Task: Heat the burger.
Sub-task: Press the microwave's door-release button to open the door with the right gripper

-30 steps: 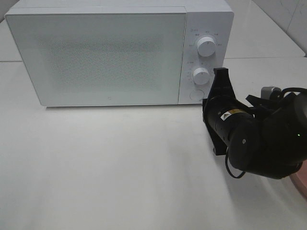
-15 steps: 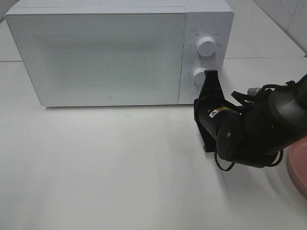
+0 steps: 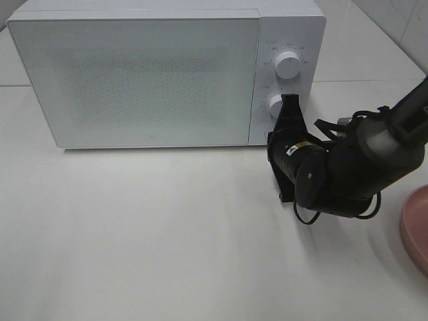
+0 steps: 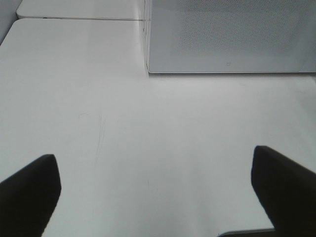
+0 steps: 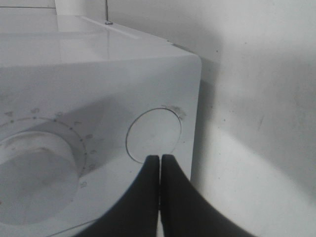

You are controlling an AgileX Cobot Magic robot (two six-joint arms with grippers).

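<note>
The burger is out of view. The white microwave (image 3: pixel 134 73) stands at the back with its door closed; it also shows in the left wrist view (image 4: pixel 227 34). My right gripper (image 3: pixel 289 101) is shut and empty, its tips just in front of the lower part of the control panel. In the right wrist view the shut tips (image 5: pixel 159 159) are close to the lower rim of the round button (image 5: pixel 154 132) on the microwave (image 5: pixel 98 74). My left gripper (image 4: pixel 158 192) is open and empty over bare table, well in front of the microwave.
Two white knobs sit on the panel, the upper one (image 3: pixel 287 64) and the lower one (image 3: pixel 276 104), which the right wrist view also shows (image 5: pixel 29 168). A pink plate (image 3: pixel 416 227) lies at the right edge. The table (image 3: pixel 134 234) is white.
My right gripper has moved left and towards the microwave, from beside the panel to its lower part. More of the pink plate shows.
</note>
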